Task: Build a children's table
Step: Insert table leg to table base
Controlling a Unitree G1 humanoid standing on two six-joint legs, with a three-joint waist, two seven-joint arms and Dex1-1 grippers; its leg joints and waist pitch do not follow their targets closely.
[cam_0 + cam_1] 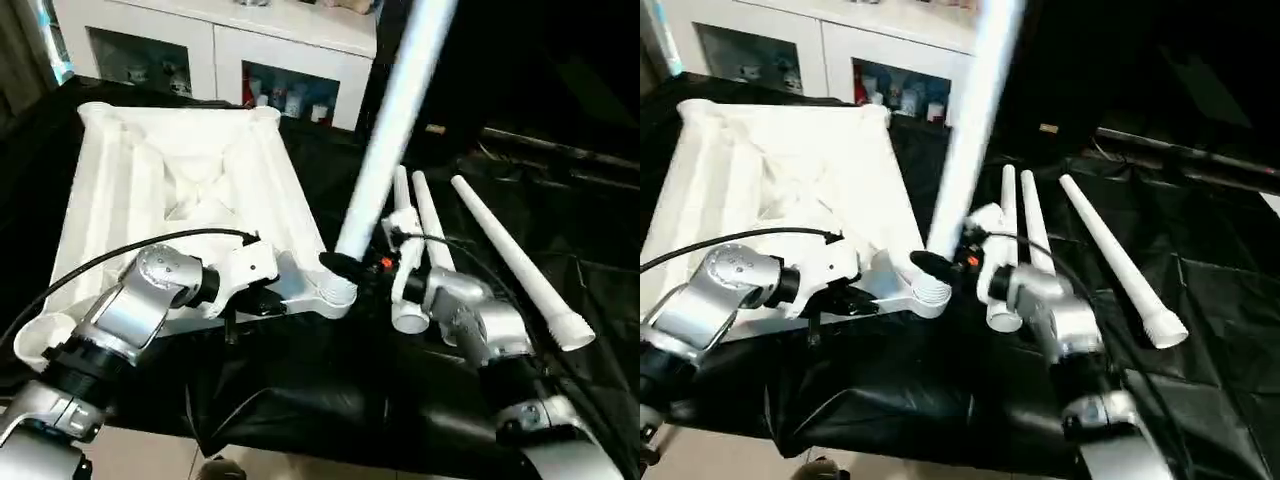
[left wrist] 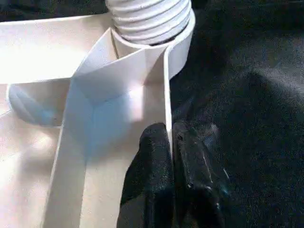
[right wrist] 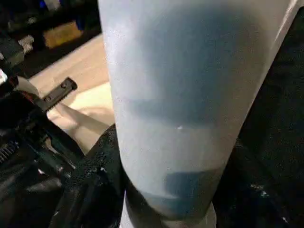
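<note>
The children's table top lies upside down on the black cloth, ribbed side up. My left gripper is shut on the thin rim wall of the top, close to the near right corner socket. A white leg stands in that socket, its threaded end seated in the ring, and leans up and to the right. My right gripper is shut around this leg just above the socket, one black finger showing beside it. Three more legs lie on the cloth to the right.
A white glass-door cabinet stands behind the table top. The black cloth hangs over the front edge below my arms. A black cable arcs over my left forearm. Two loose legs lie right beside my right wrist.
</note>
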